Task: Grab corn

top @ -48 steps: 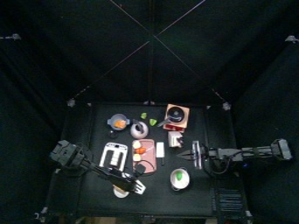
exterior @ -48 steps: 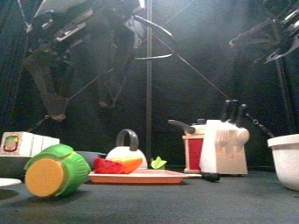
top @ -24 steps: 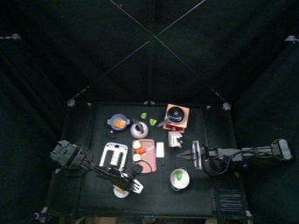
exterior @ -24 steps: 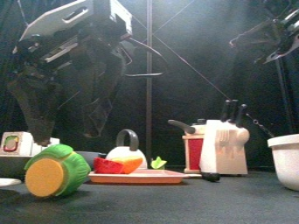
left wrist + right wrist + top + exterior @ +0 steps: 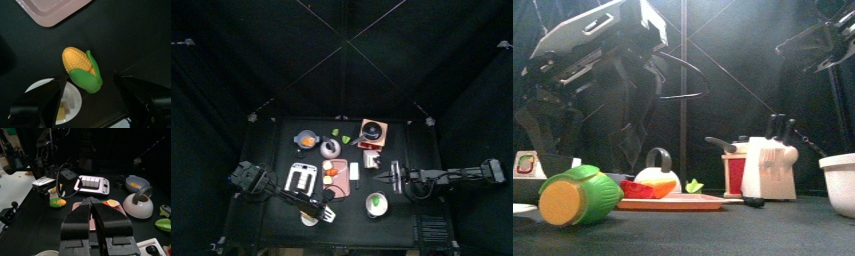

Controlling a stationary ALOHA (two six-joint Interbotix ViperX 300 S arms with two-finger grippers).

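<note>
table (image 5: 780, 218) | corn (image 5: 81, 68), pink tray (image 5: 53, 10) (plate (image 5: 73, 102) beside corn)

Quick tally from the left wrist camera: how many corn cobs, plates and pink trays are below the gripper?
Corn: 1
White plate: 1
Pink tray: 1
Total: 3

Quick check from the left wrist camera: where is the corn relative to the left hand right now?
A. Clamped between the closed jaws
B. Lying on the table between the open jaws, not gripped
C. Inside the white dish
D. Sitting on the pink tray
B. In the left wrist view the corn lies on the black table between the left hand jaws, which stand wide apart on either side without touching it.
</note>
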